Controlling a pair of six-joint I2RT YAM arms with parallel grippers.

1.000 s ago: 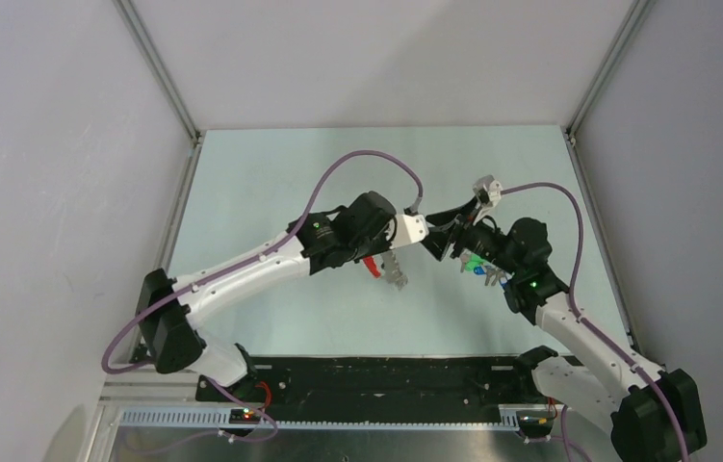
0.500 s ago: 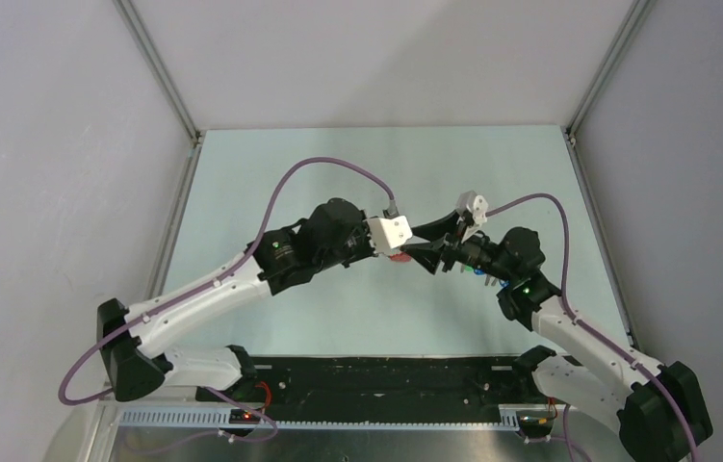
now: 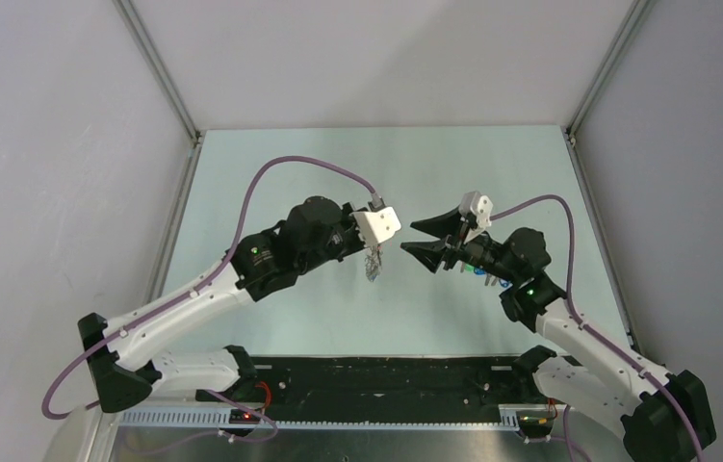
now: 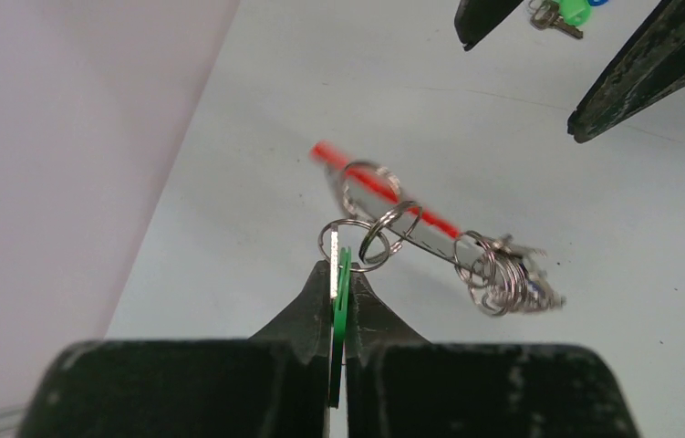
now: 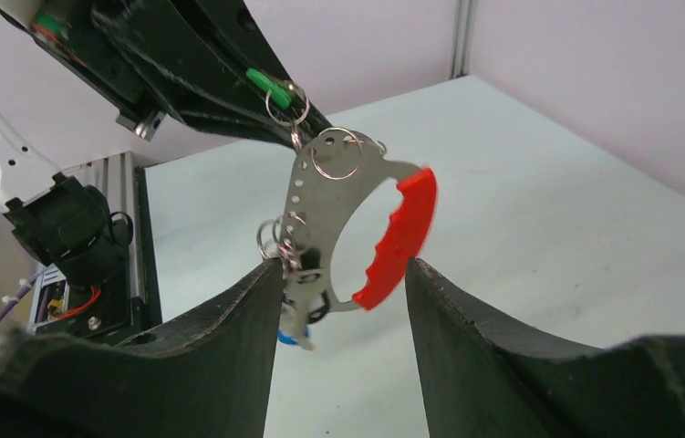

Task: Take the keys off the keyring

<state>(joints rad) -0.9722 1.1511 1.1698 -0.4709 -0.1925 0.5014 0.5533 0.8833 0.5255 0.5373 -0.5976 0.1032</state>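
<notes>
The arms have drawn apart mid-frame: left gripper [image 4: 341, 272] pinches the green key [image 4: 341, 297], keyring [image 5: 400, 239] still dangling from it; right gripper [image 3: 406, 237] spread, empty.

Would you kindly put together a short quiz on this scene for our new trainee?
1. True or false: the left gripper is shut on the green key, and the keyring hangs from it.
2. The right gripper is: A open, B shut on a blue key, C out of view.
3. What colour is the keyring's curved grip?
Key: 1 true; 2 A; 3 red.
</notes>
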